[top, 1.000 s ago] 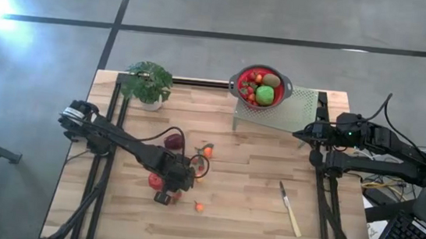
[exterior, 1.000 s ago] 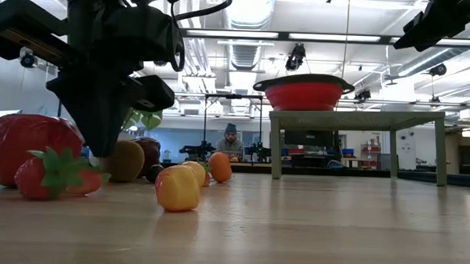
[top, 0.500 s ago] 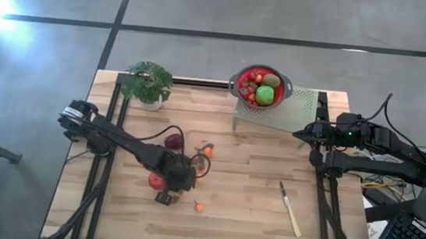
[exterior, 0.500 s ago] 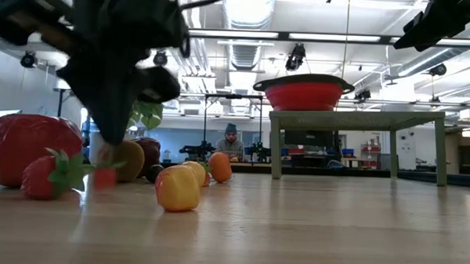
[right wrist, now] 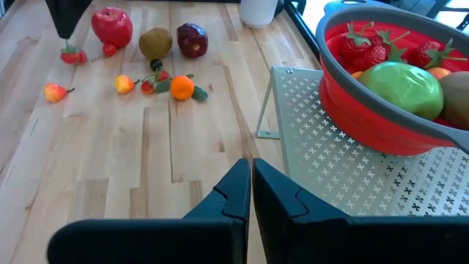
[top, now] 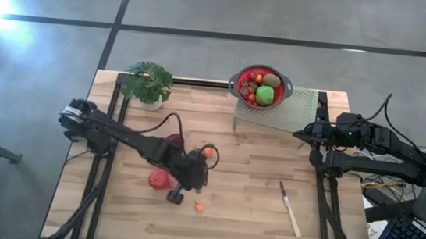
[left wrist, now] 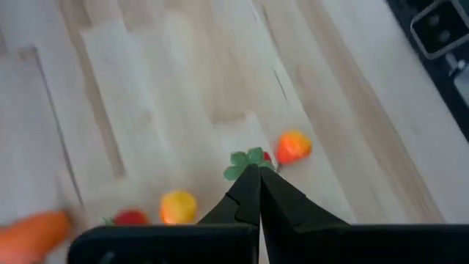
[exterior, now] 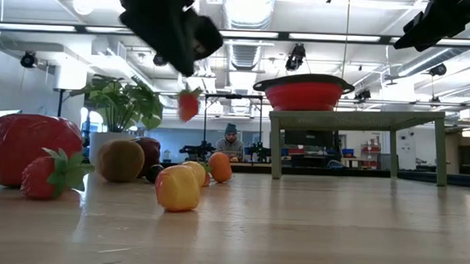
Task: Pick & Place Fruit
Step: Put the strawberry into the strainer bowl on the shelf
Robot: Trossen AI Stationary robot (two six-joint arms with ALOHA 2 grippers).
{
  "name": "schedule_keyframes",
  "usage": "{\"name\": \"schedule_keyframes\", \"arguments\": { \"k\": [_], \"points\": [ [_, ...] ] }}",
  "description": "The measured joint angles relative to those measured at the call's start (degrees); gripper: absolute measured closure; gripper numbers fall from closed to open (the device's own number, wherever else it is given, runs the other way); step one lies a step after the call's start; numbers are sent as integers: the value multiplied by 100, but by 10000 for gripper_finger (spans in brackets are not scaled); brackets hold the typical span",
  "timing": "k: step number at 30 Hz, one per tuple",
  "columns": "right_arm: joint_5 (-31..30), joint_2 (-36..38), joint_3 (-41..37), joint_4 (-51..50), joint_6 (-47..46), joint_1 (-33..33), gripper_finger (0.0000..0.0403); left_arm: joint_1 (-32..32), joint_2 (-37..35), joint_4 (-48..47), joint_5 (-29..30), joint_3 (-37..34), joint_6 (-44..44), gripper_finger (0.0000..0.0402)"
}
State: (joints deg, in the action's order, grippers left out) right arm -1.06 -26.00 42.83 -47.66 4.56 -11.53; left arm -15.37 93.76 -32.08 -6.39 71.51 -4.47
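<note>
Left gripper (exterior: 188, 82) is raised above the middle of the table (top: 242, 224), jaws closed narrow on a small toy strawberry (exterior: 188, 105); the low view shows the berry hanging clear of the wood, and the left wrist view shows only its green leaf cap (left wrist: 246, 161) pinched at the fingertips; the hold therefore appears to be on the leaves alone, which I judge marginal.

Right gripper (right wrist: 250, 180) waits near the table's right edge beside the perforated metal stand (top: 296, 112), jaws closed on nothing.

Destination, by judgement, is the red colander (top: 237, 81) on that stand at the far edge, already holding a green apple (top: 265, 95), a kiwi (top: 271, 80) and strawberries.

Remaining fruit lies left of centre: a large red fruit (exterior: 27, 148), a second strawberry (exterior: 49, 172), a yellow-orange fruit (exterior: 177, 188), an orange (exterior: 220, 167); a knife (top: 291, 210) lies towards the near right corner.

Risks: the berry slipping from the leaf grip during the carry; a low approach striking the colander rim and shifting it on the stand.
</note>
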Motion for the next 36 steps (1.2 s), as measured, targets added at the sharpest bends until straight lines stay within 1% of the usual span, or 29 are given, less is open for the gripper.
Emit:
{"name": "schedule_keyframes", "arguments": {
  "k": [7, 12, 17, 28, 30, 36],
  "points": [
    [-1, -1, 2, 0, 0, 0, 390, 151, -2, 542, 6, 135, -334, 401],
    [-2, -2, 2, 0, 0, 0, 390, 268, -2, 1018, 149, 135, -510, 401],
    [0, -2, 2, 0, 0, 0, 390, 357, -2, 1510, 696, 135, -908, 401],
    [0, 0, 2, 0, 0, 0, 390, 704, -2, 3255, 2139, 135, -1895, 401],
    [-2, -2, 2, 0, 0, 0, 390, 819, -2, 3513, 2225, 135, -1964, 401],
    [-1, -2, 2, 0, 0, 0, 390, 1214, -2, 4166, 2243, 135, -1954, 401]
  ]
}}
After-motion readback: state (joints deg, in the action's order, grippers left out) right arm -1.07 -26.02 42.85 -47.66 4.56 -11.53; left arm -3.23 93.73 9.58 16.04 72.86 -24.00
